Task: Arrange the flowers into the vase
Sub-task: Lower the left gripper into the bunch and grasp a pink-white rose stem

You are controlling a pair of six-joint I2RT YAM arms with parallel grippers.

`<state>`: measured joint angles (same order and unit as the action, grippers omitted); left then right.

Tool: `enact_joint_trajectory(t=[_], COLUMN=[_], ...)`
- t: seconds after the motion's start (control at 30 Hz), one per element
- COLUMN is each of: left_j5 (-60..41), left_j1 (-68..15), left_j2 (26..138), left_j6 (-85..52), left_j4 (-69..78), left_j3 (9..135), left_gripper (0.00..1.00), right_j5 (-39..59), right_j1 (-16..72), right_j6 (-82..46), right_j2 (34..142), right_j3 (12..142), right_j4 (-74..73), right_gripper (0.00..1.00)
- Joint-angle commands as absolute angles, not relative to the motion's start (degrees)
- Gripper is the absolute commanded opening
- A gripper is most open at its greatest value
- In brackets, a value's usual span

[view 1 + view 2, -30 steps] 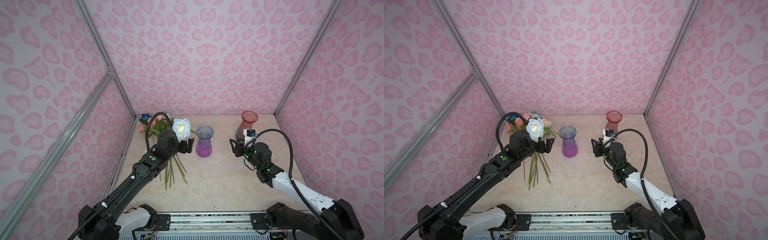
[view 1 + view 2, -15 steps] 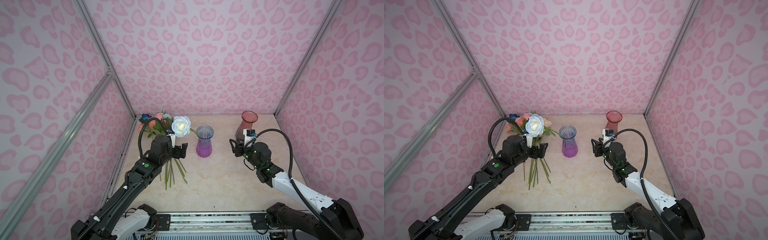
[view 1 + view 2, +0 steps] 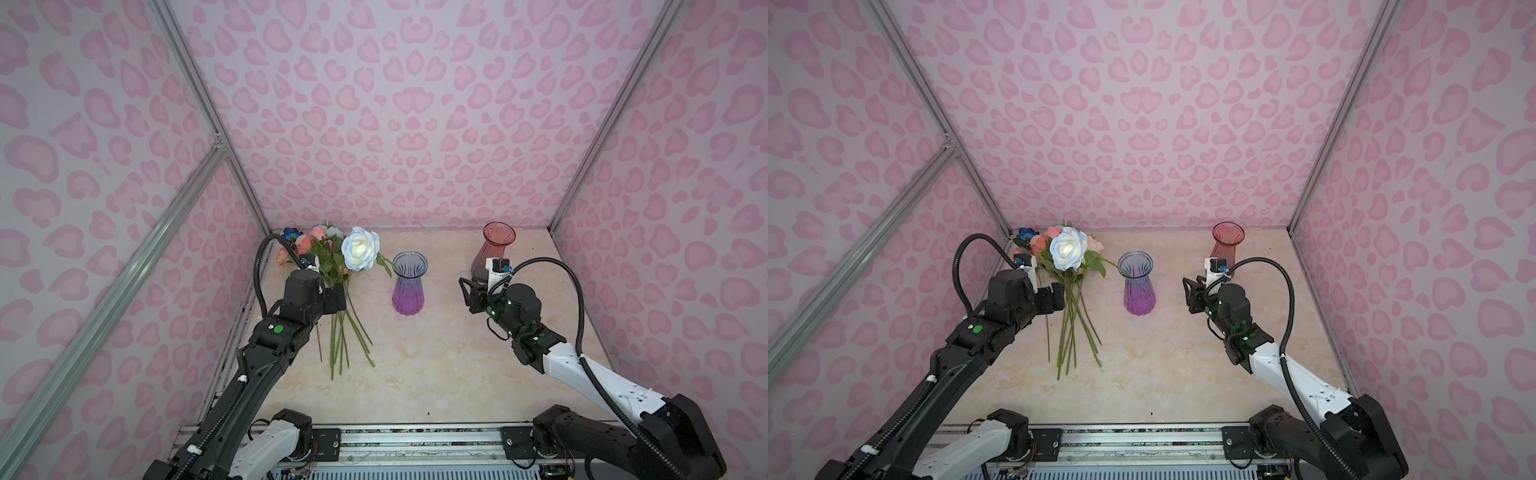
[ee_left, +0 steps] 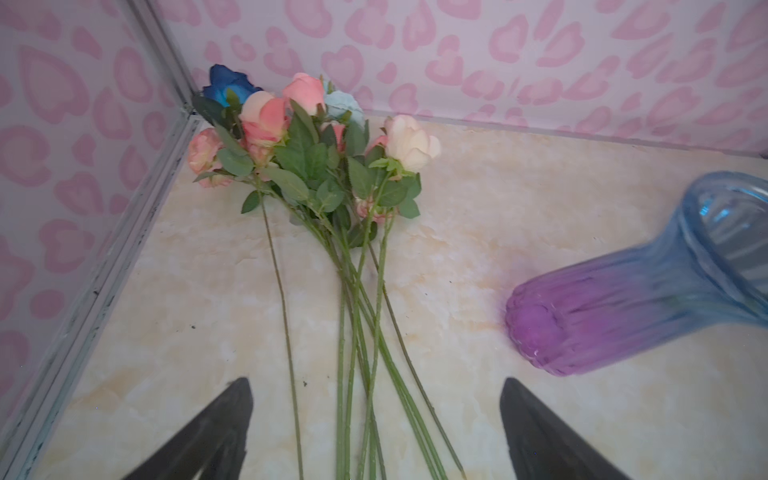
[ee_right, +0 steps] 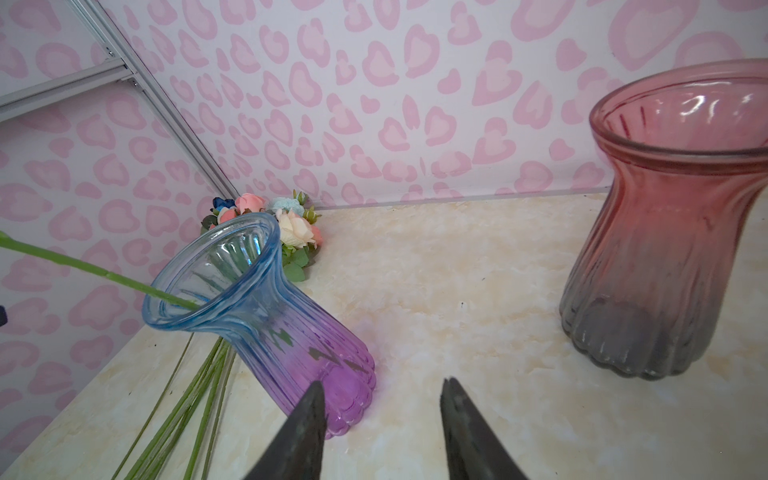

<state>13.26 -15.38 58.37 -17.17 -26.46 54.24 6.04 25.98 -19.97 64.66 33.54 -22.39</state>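
A white-blue rose (image 3: pixel 360 249) (image 3: pixel 1068 249) leans out of the blue-purple vase (image 3: pixel 409 286) (image 3: pixel 1137 286) (image 4: pixel 623 307) toward the left. Its green stem (image 5: pixel 99 272) enters the vase (image 5: pixel 266 332) mouth. The other flowers (image 3: pixel 307 245) (image 3: pixel 1042 243) (image 4: pixel 307 153) (image 5: pixel 291 228) lie in a bunch on the table at the back left, stems (image 3: pixel 345 340) pointing toward the front. My left gripper (image 3: pixel 338 297) (image 3: pixel 1057 297) (image 4: pixel 376 380) hangs open above those stems, holding nothing. My right gripper (image 3: pixel 469 293) (image 3: pixel 1192 295) (image 5: pixel 382 382) is open and empty, right of the vase.
A red glass vase (image 3: pixel 494 249) (image 3: pixel 1225 245) (image 5: pixel 665 249) stands empty at the back right, just behind my right gripper. Pink patterned walls (image 3: pixel 395 124) close in the marble table (image 3: pixel 436 365) on three sides. A metal rail (image 3: pixel 374 436) runs along the front.
My left gripper has drawn back to the left, away from the vase, still open. The white-blue rose stays leaning in the vase. My right jaws have narrowed a little.
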Motion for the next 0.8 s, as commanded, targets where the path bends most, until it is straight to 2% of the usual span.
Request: enact_joint_trajectory(t=[0.0,0.1,0.2,0.27,0.33,0.4,0.57,0.77], left_j5=[15.02,12.45,11.3,11.14,10.04,8.46,4.89,4.54], left_j1=[-11.2,-6.43,-4.83,-4.83,-4.81,-4.83,-6.0,-7.83], left_j2=[62.3,68.14,74.33,77.89,82.82,89.54,102.3,109.34], left_j6=[-22.13,-25.37,-26.54,-26.5,-25.29,-24.42,-20.91,-17.18], left_j4=[-29.13,-28.78,-27.67,-25.45,-24.65,-26.05,-28.68,-28.94], left_j3=[57.16,59.83,63.47,64.99,67.61,71.63,80.35,85.73], left_gripper=[0.97,1.0,0.98,0.8,0.52,0.32,0.32,0.35], right_j5=[5.43,5.27,5.08,5.34,5.35,5.14,4.81,5.18], right_j1=[26.03,25.97,26.02,26.01,26.0,26.01,25.85,25.84], right_j6=[-20.26,-20.39,-20.32,-20.37,-20.45,-20.33,-20.23,-20.39], right_j2=[65.08,65.28,65.79,66.01,66.09,65.96,65.66,66.61], right_j3=[33.58,33.49,33.49,33.5,33.27,33.22,33.13,33.32], right_j4=[-22.14,-22.28,-22.4,-22.25,-22.39,-22.41,-22.24,-22.49], right_gripper=[0.43,0.39,0.36,0.34,0.33,0.32,0.32,0.32])
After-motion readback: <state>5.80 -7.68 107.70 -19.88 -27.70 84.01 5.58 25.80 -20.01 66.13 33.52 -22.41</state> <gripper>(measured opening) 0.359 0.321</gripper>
